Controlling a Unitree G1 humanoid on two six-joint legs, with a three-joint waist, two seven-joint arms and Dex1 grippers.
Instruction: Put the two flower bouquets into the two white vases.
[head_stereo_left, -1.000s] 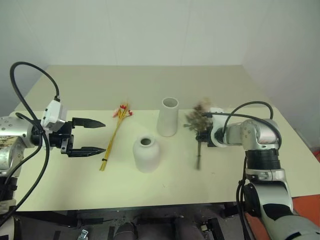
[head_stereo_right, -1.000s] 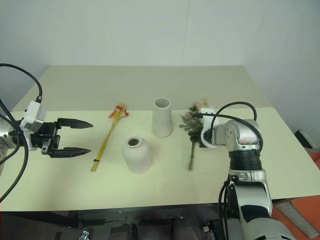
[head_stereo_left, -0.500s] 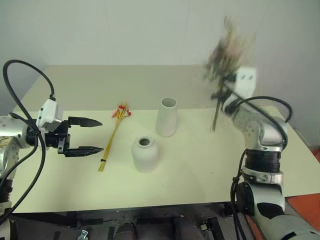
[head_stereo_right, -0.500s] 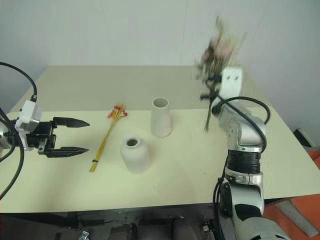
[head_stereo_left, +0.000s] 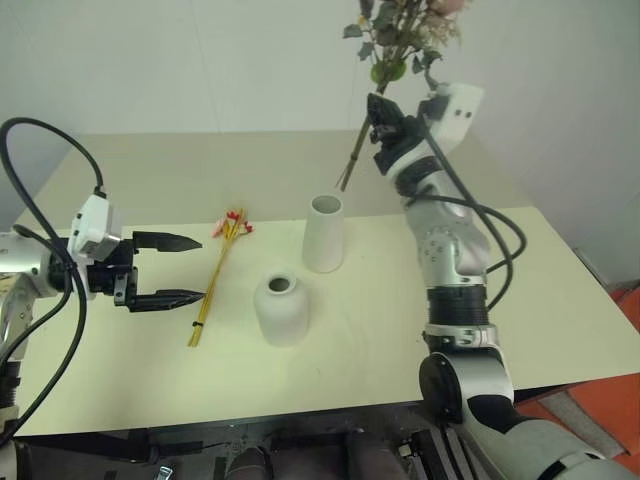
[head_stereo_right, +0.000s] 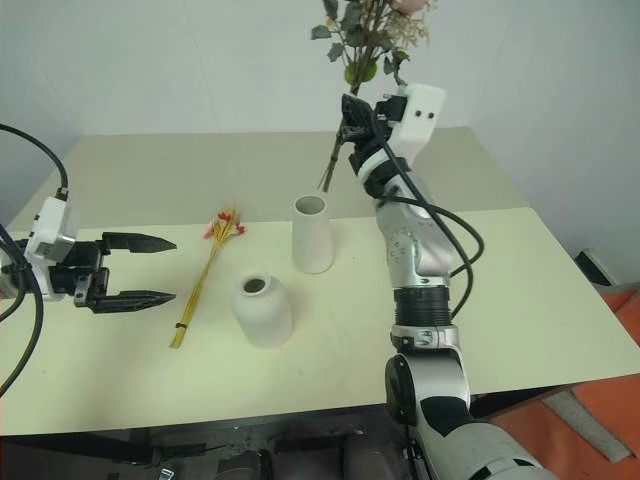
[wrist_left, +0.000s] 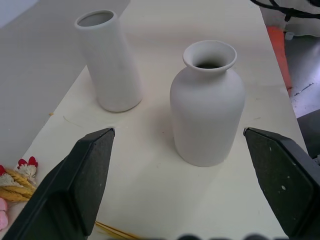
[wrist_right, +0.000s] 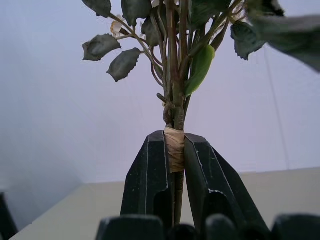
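Right claw (head_stereo_left: 382, 120) grips the rose bouquet (head_stereo_left: 400, 40) high, at one o'clock of the tall vase (head_stereo_left: 324, 232). Stem tips should enter its mouth upright. Left claw (head_stereo_left: 190, 270) gapes beside the yellow-stalk bundle (head_stereo_left: 215, 280) on the counter (head_stereo_left: 560, 300).

Surface (head_stereo_left: 560, 300): pale cream-yellow, matte, made of two sections meeting at a seam that ran left to right across the middle; evenly lit, soft shadows. Walls (head_stereo_left: 200, 60): plain white, with faint panel joints, at far side and right. Floor (head_stereo_left: 615, 405): orange-red patch at near right, beyond the surface's edge.
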